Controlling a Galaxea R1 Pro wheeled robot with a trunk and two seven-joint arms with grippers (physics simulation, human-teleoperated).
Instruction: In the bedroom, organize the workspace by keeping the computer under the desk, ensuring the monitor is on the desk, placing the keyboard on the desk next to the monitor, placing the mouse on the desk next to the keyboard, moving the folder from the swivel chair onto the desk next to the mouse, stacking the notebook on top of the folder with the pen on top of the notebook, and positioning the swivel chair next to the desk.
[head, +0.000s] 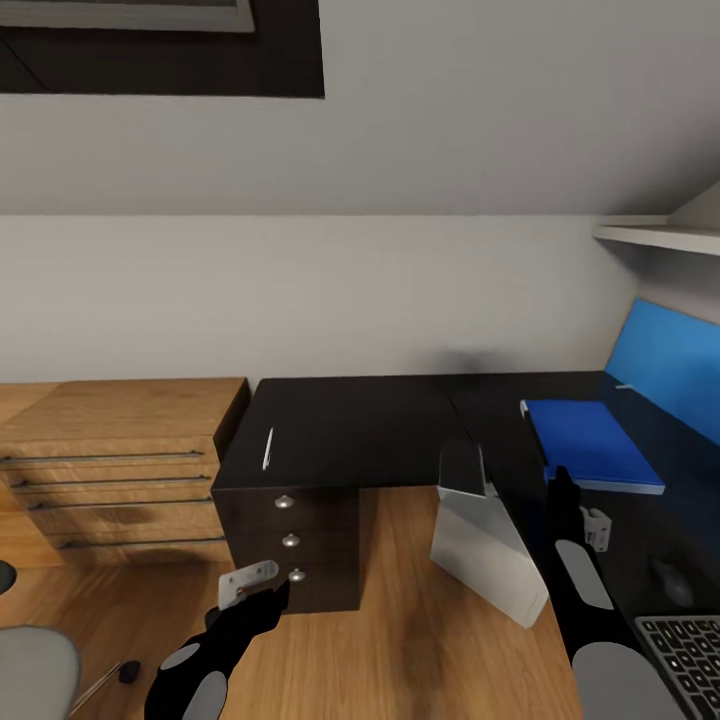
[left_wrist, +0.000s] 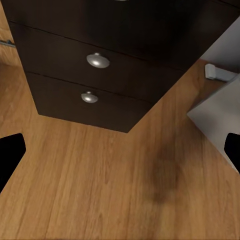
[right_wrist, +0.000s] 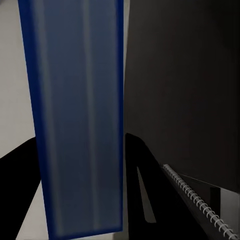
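The blue folder (head: 590, 440) lies on the black desk (head: 380, 425) at the right. My right gripper (head: 562, 482) hovers at its near left corner, open and empty beside the dark spiral-bound notebook (right_wrist: 190, 100). The white pen (head: 267, 448) lies on the desk's left part. At the near right are the keyboard (head: 690, 655) and the dark mouse (head: 668, 580). The grey computer (head: 485, 550) leans on the floor at the desk's inner corner. My left gripper (head: 268, 597) is open and empty, low in front of the desk drawers (left_wrist: 95, 60). The swivel chair (head: 30, 670) shows at the lower left. The monitor is out of view.
A light wooden drawer unit (head: 120, 460) stands left of the desk against the wall. A long blue wall panel (head: 665, 365) runs behind the desk at the right, under a white shelf (head: 660, 237). Wood floor (left_wrist: 100, 180) lies between the drawers and the computer.
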